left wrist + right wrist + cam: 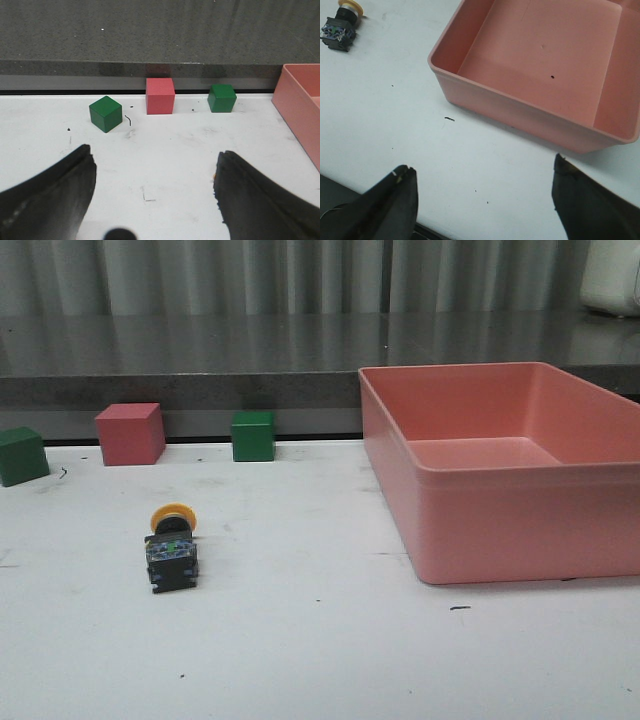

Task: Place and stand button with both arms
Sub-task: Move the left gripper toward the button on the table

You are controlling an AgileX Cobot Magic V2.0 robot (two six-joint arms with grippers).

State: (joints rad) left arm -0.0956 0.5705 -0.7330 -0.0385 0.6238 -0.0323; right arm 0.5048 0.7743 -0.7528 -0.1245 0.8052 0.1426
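The button point(171, 549) lies on its side on the white table, left of middle, its yellow cap pointing toward the back and its dark base toward me. It also shows far off in the right wrist view point(341, 27). Only a sliver of it shows in the left wrist view, behind the right finger. My left gripper point(152, 167) is open and empty over bare table, with the cubes beyond it. My right gripper point(482, 182) is open and empty near the table's front edge, short of the pink bin. Neither arm shows in the front view.
A large pink bin point(520, 490) stands at the right; it also shows in the right wrist view point(485, 97). A pink cube point(130, 433) and two green cubes point(252, 436) point(22, 455) line the back edge of the table.
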